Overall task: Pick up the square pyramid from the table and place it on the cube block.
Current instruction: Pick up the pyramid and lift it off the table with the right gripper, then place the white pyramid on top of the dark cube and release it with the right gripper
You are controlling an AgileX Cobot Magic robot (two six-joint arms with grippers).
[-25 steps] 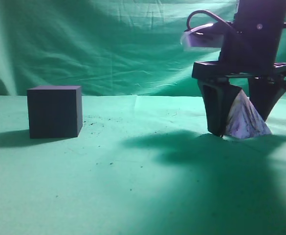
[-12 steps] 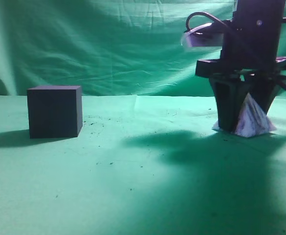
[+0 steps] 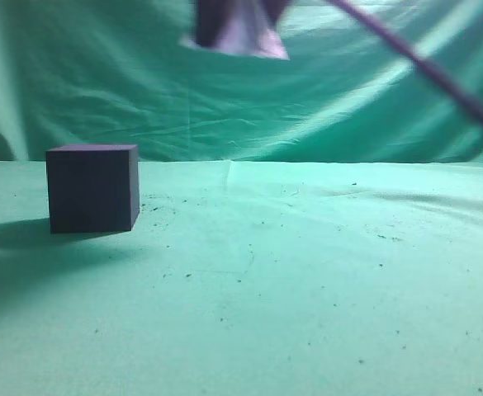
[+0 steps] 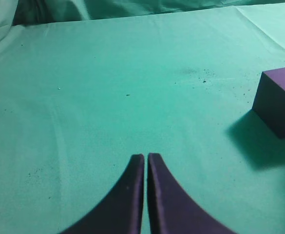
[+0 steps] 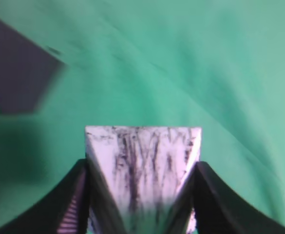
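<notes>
The bench [image 3: 307,289] is covered in green cloth, creased in places and dotted with small dark specks. Only the dark purple-black cube block [image 3: 92,188] rests on it, ahead and to the right of the left hand [image 4: 145,157].

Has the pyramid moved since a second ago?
Yes. The square pyramid, held in the right gripper, is up off the table and has gone left toward the cube block, which has not shifted. It is not yet over it.
</notes>
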